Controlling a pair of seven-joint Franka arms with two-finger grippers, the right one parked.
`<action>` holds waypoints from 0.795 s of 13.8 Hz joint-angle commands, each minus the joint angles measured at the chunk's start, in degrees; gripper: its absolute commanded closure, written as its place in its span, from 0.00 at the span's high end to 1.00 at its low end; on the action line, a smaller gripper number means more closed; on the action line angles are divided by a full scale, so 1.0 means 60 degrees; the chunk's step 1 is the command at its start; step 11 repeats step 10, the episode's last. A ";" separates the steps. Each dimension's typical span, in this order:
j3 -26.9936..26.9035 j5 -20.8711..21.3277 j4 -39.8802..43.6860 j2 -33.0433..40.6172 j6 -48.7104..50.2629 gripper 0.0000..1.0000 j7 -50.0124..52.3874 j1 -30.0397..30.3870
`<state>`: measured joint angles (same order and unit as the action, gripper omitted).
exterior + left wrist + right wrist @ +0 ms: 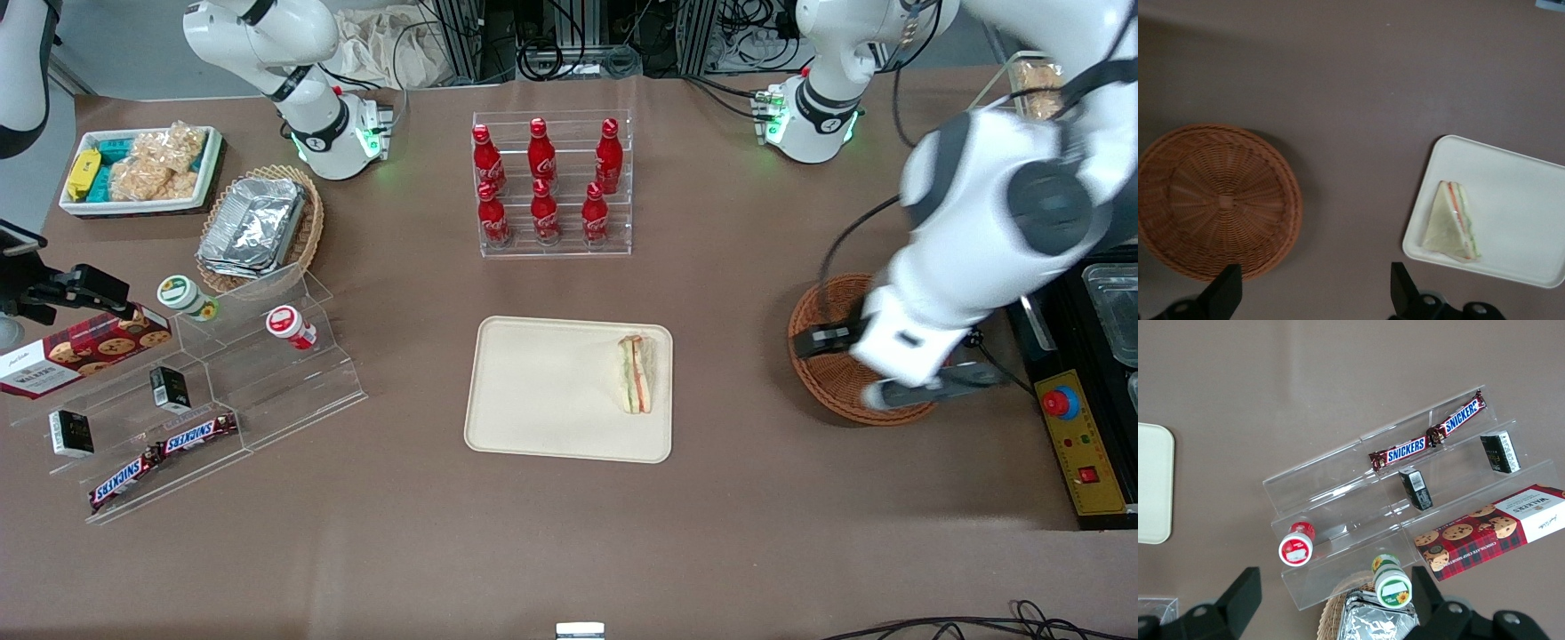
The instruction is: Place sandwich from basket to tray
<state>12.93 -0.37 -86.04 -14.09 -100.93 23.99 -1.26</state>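
Sandwich (pixel 637 374) is lying on the tray (pixel 542 391), at three o'clock of its middle, soft and squashy, likely best pinched lightly across the bread faces. Basket (pixel 1217 199) is sitting empty on the counter (pixel 569 533). Gripper (pixel 1313 297) is hovering above, between basket and tray, fingers (pixel 1223 293) spread wide, holding nothing.

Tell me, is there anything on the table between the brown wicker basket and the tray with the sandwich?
No. The wrist view shows only bare tabletop between basket and tray; the open gripper hovers above it.
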 commanded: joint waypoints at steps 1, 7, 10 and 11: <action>0.0013 -0.0349 -0.0834 0.0838 0.0311 1.00 -0.1327 0.0779; -0.0866 0.0541 -0.0472 0.0812 0.1176 1.00 -0.2987 0.0591; -0.0633 0.0924 0.0160 0.0211 0.1675 1.00 -0.2783 0.0227; -0.0633 0.0924 0.0160 0.0211 0.1675 1.00 -0.2783 0.0227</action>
